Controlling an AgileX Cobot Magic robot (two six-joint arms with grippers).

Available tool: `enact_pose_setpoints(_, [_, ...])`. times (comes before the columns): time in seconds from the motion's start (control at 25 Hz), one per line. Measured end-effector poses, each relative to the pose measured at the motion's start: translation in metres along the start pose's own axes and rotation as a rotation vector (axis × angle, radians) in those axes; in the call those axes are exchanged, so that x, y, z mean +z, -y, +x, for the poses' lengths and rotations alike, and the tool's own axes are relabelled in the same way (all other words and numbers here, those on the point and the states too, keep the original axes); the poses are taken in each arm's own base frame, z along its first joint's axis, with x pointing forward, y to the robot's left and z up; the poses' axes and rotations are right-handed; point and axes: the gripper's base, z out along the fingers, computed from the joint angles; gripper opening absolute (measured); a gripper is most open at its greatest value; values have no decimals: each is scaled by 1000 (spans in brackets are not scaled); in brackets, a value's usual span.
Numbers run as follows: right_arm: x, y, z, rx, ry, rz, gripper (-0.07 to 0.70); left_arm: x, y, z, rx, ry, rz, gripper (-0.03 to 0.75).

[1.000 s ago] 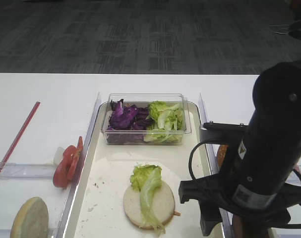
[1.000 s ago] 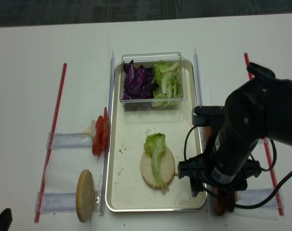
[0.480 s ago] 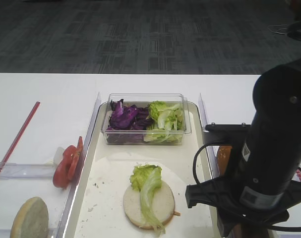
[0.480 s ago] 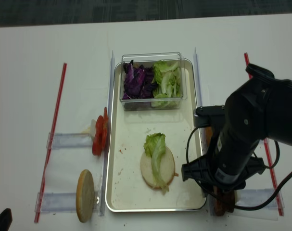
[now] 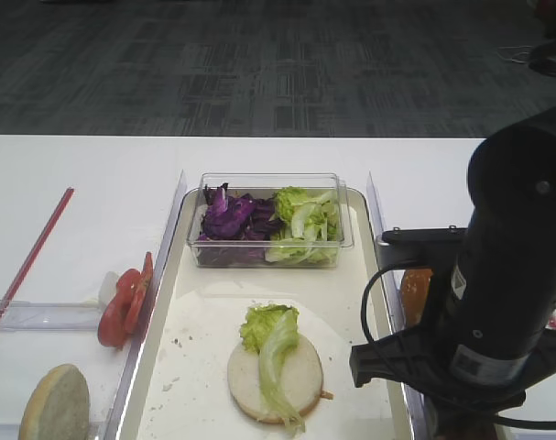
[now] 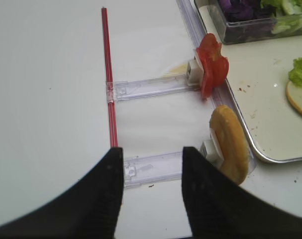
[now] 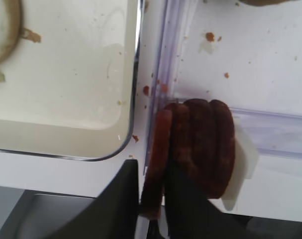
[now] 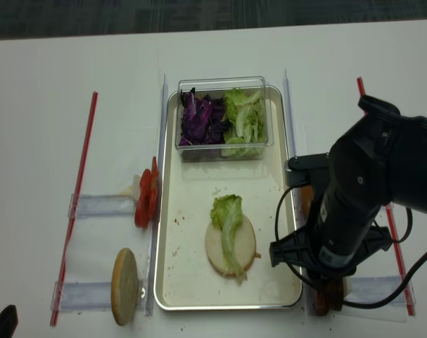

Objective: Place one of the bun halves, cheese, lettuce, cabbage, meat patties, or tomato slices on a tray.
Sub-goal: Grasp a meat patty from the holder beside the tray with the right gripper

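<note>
My right claw [image 7: 151, 209] has its two dark fingers pinched around the outermost of the meat patties [image 7: 195, 149], which stand on edge in a row against a white stop on the clear rack [image 7: 270, 134]. The grip sits only on the lower rim of that one disc, so I judge it could pivot or slip out as I lift. The next patty touches the one I hold; if they stick, a second may come along or topple off the rack onto the table [image 7: 270, 55].

Just to the claw's left is the rounded corner of the tray [image 7: 133, 74]. Its raised rim is close, so a low carry could clip it and knock the patty loose.

Farther into the tray, the flat bun half [image 5: 276, 376] with lettuce [image 5: 270, 337] lies waiting; a loose drop could shove that leaf off. Beyond it the clear box [image 5: 270, 220] holds cabbage [image 5: 230, 218] and more lettuce.

My left claw [image 6: 151, 191] hovers spread and empty, well away.
</note>
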Motion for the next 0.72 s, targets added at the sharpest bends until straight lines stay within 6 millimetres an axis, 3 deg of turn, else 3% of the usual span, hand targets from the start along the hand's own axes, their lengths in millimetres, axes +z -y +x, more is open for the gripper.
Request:
enact_pose_setpoints(0.2, [0,0,0,6,1,2,120,0,0,0,0,0,0,270])
enact_pose_setpoints(0.72, [0,1,1,32,-15,12,118,0,0,0,0,0,0,270])
